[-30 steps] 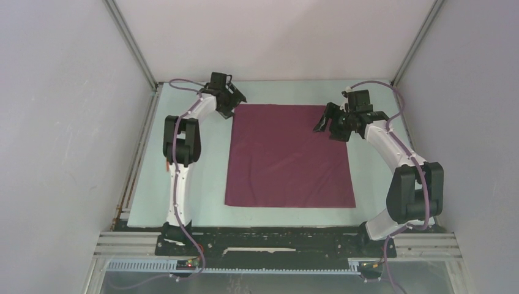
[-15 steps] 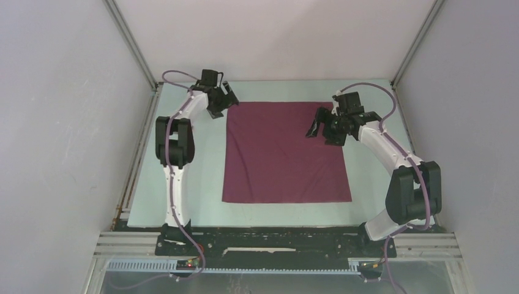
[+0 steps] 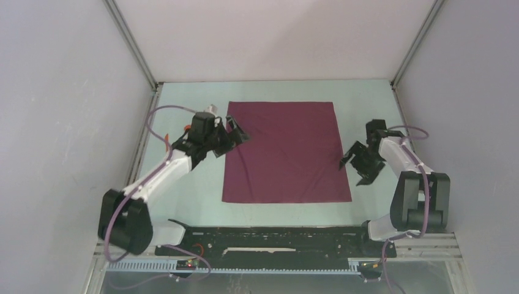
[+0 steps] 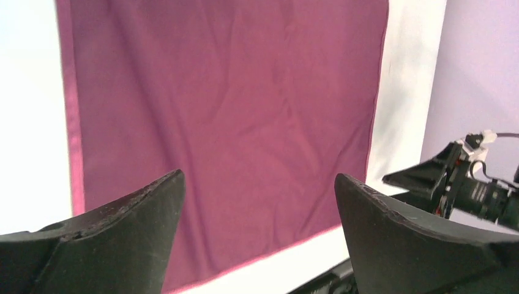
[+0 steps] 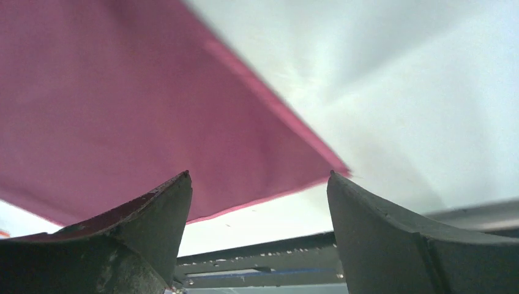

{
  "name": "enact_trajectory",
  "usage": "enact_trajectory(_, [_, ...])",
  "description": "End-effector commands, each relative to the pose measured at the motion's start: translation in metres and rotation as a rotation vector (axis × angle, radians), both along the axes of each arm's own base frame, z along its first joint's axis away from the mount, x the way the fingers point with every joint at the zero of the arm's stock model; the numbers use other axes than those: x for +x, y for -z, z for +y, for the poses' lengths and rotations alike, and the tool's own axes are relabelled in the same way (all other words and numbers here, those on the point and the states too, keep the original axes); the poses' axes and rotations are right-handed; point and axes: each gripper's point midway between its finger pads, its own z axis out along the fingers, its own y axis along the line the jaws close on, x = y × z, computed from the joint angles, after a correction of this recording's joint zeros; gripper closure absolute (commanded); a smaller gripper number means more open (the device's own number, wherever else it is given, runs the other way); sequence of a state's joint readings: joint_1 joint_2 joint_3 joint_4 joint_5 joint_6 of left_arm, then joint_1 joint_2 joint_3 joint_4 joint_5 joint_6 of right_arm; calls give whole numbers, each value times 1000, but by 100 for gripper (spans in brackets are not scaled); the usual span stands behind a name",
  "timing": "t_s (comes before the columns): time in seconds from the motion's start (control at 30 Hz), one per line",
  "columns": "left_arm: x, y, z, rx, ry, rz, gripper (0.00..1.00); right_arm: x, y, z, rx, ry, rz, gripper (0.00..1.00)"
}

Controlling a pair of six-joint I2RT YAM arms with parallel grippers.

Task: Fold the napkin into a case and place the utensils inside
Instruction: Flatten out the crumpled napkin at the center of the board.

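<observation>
Napkin: flat open square in the middle of the table.
Feel: thin, soft and light. It will likely flop and slide.
Best hold: pinch an edge or corner.
Left gripper: fingers apart, empty, at the napkin's 10 o'clock.
Right gripper: fingers apart, empty, at 4 o'clock.

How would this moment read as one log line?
napkin: flat, unfolded | left pincer: open, over left edge | right pincer: open, beside right edge
</observation>
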State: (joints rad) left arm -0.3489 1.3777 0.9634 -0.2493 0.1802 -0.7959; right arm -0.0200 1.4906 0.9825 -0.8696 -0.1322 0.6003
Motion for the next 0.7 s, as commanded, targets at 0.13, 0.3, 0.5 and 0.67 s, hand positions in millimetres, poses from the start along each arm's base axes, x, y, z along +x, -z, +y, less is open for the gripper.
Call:
enact_trajectory(0.13, [-88,20,35,9,-39,12,2,-63,8,-23,-20,125,141,17])
enact_trajectory(0.3, [-124,38,41,-30,-42,18,8,-66,15,-21,-17,132,152,32])
enact_trajectory(0.5, [-138,41,45,-25,-31,20,11,-77,35,-17,4,144,186,44])
enact_trajectory(0.67, [-140,45,44,-17,-13,35,11,-76,43,-17,3,130,192,37])
